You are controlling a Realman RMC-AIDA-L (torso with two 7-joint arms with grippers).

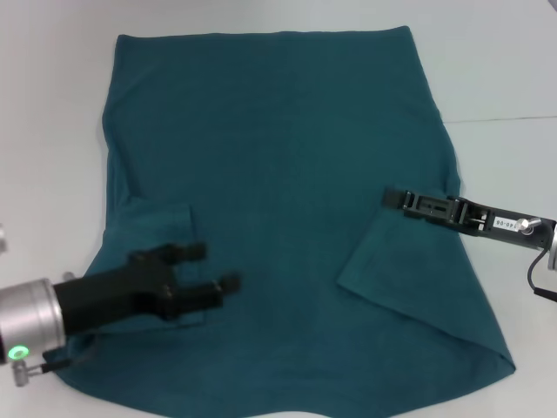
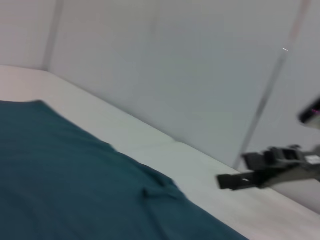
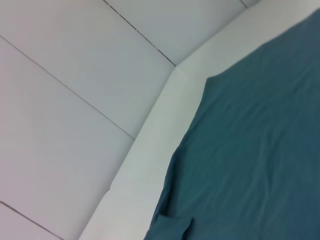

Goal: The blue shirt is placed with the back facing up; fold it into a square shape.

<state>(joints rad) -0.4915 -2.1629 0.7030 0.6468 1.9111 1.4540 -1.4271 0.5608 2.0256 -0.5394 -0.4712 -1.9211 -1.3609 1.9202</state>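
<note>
One large dark teal-blue fabric shirt (image 1: 287, 183) lies flat on the white worktop (image 1: 496, 70), both sleeves folded inward. Two grippers hover over it: left gripper (image 1: 218, 268) near-left, fingers spread; right gripper (image 1: 392, 198) at the right sleeve, grip unclear.

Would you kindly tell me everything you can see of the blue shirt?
The blue shirt is a large, dark teal, soft-looking garment spread flat on the white table, plain side up with faint wrinkles. Both sleeves are folded inward onto the body; the right one forms a broad triangular flap. The left gripper, fingers apart, hovers over the left sleeve; the right gripper is at the right sleeve's fold, contact unclear.
</note>
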